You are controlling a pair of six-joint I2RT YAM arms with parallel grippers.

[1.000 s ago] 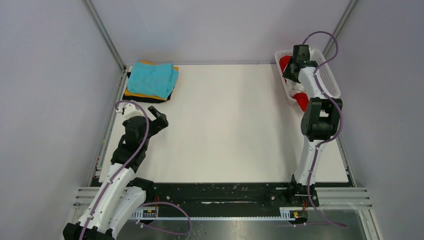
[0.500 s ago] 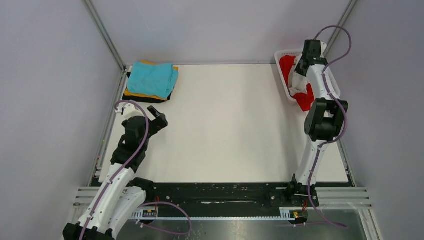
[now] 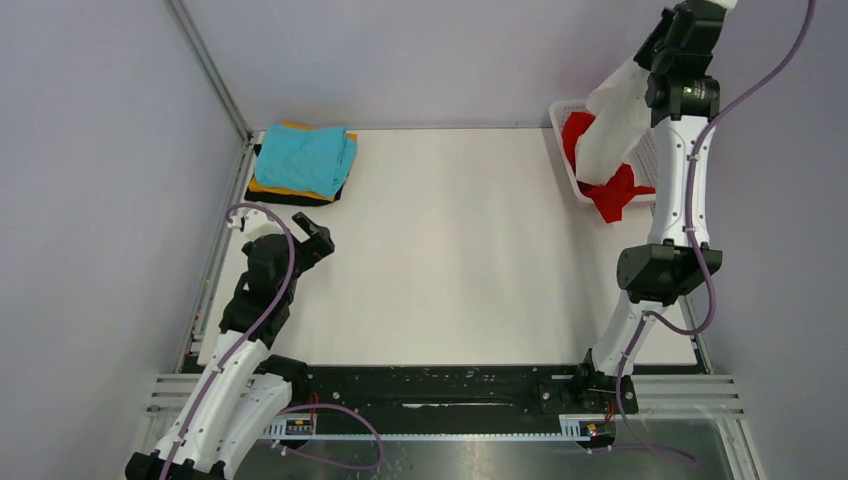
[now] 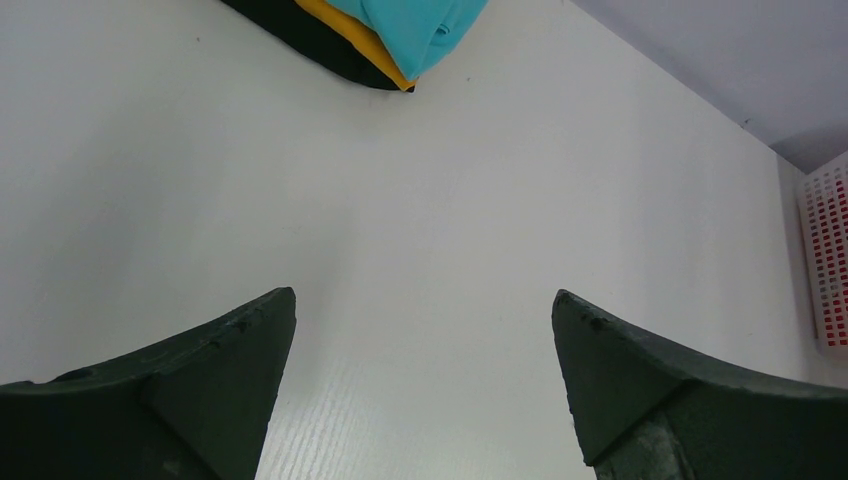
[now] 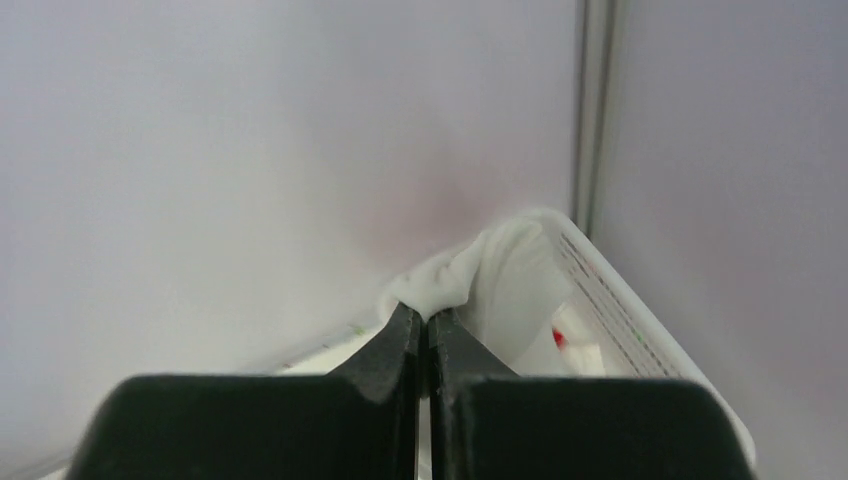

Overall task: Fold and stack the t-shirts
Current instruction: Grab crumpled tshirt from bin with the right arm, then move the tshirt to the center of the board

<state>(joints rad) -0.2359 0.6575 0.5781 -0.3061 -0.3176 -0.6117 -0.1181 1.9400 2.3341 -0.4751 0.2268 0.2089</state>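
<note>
Height gained: our right gripper (image 5: pixel 428 320), clenched on the white t-shirt (image 3: pixel 612 125), trails it, seemingly, from the basket (image 3: pixel 662 160) at the table (image 3: pixel 450 260)'s far right corner; left gripper (image 4: pixel 424 330) agape.

The white t-shirt (image 3: pixel 615 125) hangs bunched from the right gripper (image 5: pixel 421 325). Its lower end reaches the basket (image 3: pixel 657 155), where a crumpled red t-shirt (image 3: pixel 612 195) spills over the rim. At the surface's (image 3: pixel 460 250) far-left corner, a folded teal t-shirt (image 3: pixel 305 158) tops an orange t-shirt (image 3: pixel 272 188) and, seemingly lowest, a black t-shirt (image 3: pixel 318 198).

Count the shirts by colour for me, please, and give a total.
Teal shirt: 1
Orange shirt: 1
Black shirt: 1
White shirt: 1
Red shirt: 1
Total: 5
</note>
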